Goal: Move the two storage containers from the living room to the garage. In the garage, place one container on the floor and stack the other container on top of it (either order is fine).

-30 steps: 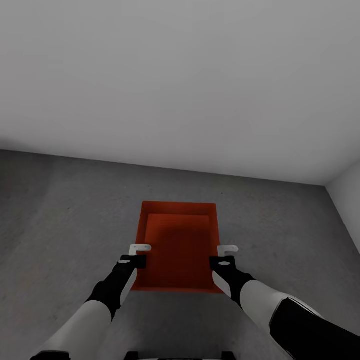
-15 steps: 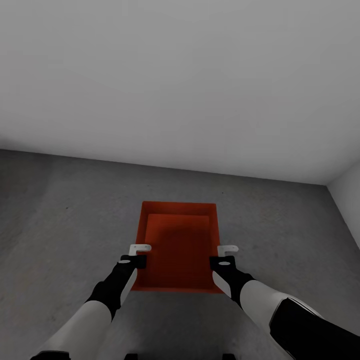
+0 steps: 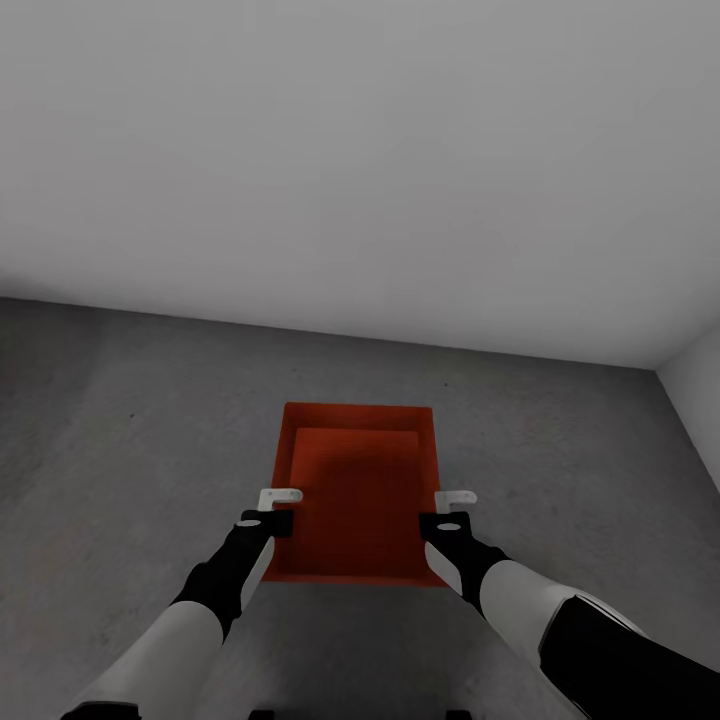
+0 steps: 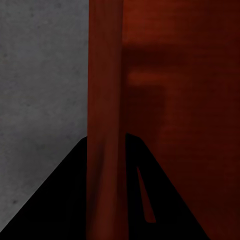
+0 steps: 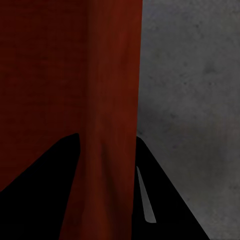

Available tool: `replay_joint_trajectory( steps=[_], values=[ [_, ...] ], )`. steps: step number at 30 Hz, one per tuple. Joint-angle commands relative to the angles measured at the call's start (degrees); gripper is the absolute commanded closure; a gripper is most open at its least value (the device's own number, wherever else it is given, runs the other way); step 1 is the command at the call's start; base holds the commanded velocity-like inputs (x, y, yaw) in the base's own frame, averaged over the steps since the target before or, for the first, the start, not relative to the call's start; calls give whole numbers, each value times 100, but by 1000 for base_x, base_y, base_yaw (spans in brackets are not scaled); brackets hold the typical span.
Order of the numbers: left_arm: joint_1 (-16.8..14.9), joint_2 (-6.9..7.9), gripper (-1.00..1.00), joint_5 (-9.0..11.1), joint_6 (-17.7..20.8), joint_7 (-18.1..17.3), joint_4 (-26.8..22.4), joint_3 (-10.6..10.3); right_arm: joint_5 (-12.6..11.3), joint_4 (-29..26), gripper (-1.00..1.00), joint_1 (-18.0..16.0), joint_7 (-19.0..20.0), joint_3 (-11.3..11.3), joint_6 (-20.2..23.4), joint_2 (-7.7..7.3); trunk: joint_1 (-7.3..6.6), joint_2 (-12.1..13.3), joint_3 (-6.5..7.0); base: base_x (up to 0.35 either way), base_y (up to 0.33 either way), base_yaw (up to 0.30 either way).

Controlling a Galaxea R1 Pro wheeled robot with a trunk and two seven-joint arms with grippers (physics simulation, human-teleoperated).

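An orange-red open-top storage container (image 3: 355, 490) sits low in front of me over the dark grey concrete floor (image 3: 120, 420) of the garage. My left gripper (image 3: 281, 507) is shut on its left wall. My right gripper (image 3: 447, 508) is shut on its right wall. In the left wrist view the black fingers (image 4: 60, 200) straddle the red wall (image 4: 105, 90). The right wrist view shows the same grip, with fingers (image 5: 165, 205) either side of the wall (image 5: 112, 90). Whether the container rests on the floor or hangs just above it I cannot tell.
A plain white wall (image 3: 360, 150) rises a short way beyond the container. A second white wall (image 3: 700, 390) meets it at a corner on the right. Mottled concrete stretches to the left and right of the container.
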Motion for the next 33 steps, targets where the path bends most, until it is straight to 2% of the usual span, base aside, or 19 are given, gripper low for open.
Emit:
replay_joint_trajectory(
  steps=[1, 18, 23, 33],
  values=[
    [3, -125, 100, -41, 194, 7, 5, 24, 156, -8, 100, -8, -31, 12, -8, 4, 23, -45, -22, 0, 0, 0],
    [3, -125, 100, -41, 194, 2, 12, 24, 164, -8, 100, -8, -31, 11, -8, 7, 396, -727, -327, 0, 0, 0],
    [2, -125, 100, -41, 194, 6, 12, 24, 165, -8, 100, -8, -31, 11, -8, 10, 396, -727, -327, 0, 0, 0],
    [3, -125, 100, -41, 194, 5, 12, 24, 165, -8, 100, -8, -31, 13, -8, 7, 616, -1128, -506, 0, 0, 0]
  ],
)
